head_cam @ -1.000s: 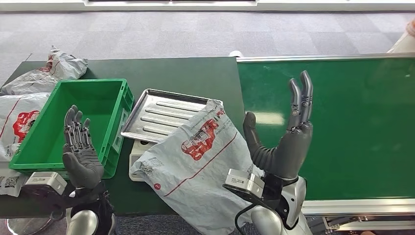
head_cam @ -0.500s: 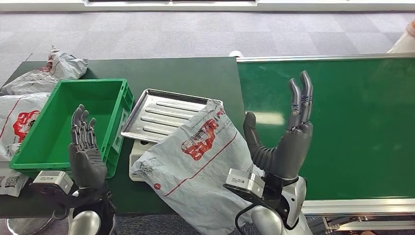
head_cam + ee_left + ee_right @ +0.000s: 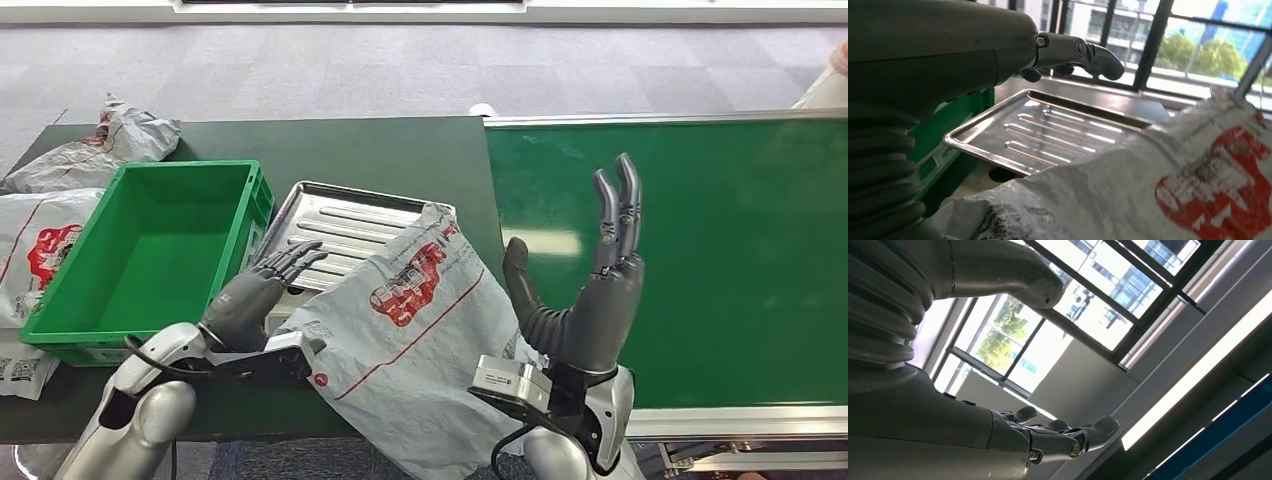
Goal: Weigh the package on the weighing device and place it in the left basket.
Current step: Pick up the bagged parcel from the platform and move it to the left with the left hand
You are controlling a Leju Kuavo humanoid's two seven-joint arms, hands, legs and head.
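A grey package [image 3: 415, 330] with red print lies partly on the steel tray [image 3: 335, 228] of the weighing device, its lower end hanging over the table's front edge. My left hand [image 3: 255, 295] reaches flat toward the package's left side, fingers apart, holding nothing. In the left wrist view the left hand [image 3: 1068, 50] hovers over the tray [image 3: 1048, 132], with the package [image 3: 1168, 185] close by. My right hand [image 3: 590, 285] stands raised to the right of the package, palm open, fingers pointing up. The green basket [image 3: 70, 330] sits left of the tray.
Other grey packages [image 3: 50, 215] lie left of and behind the basket. A green conveyor belt [image 3: 720, 250] with a metal rim runs on the right. Grey carpet lies beyond the dark table [image 3: 380, 150].
My left hand has swung from upright in front of the basket down and to the right, now lying flat near the tray and the package. The right hand and the package have barely moved.
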